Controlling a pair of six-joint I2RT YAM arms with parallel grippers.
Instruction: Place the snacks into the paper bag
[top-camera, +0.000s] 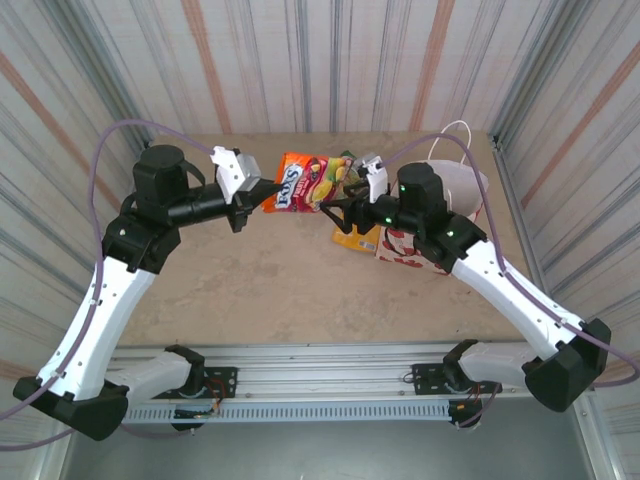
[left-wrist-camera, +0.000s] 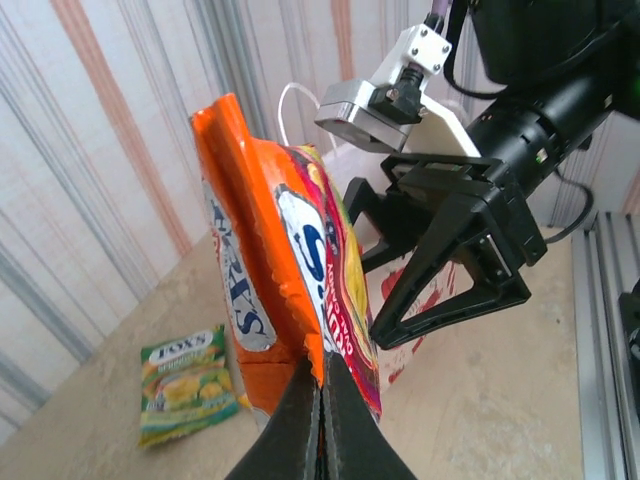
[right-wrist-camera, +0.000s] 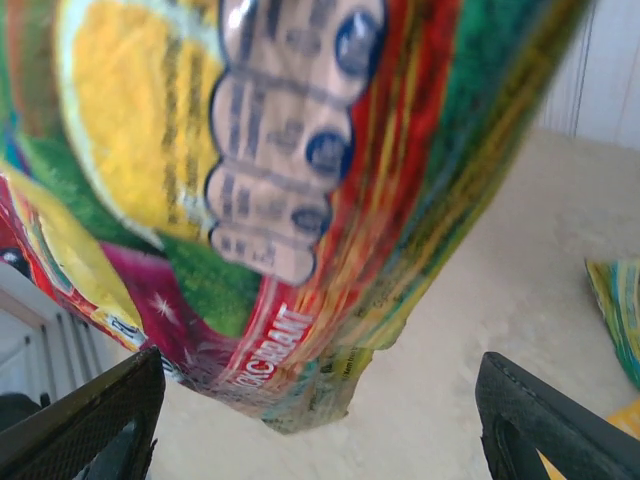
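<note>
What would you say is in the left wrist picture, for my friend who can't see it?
The left gripper, shut, pinches one edge of an orange candy bag in mid-air. The black right gripper is open beside the bag. A green candy packet lies flat on the table beyond.

Glossy foil-like packet (left-wrist-camera: 290, 290), matt stone-look tabletop (top-camera: 270, 290)

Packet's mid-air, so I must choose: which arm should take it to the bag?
Right, probably: the right gripper is open around the packet, the left gripper pinches its corner, and the paper bag lies beside the right arm.
</note>
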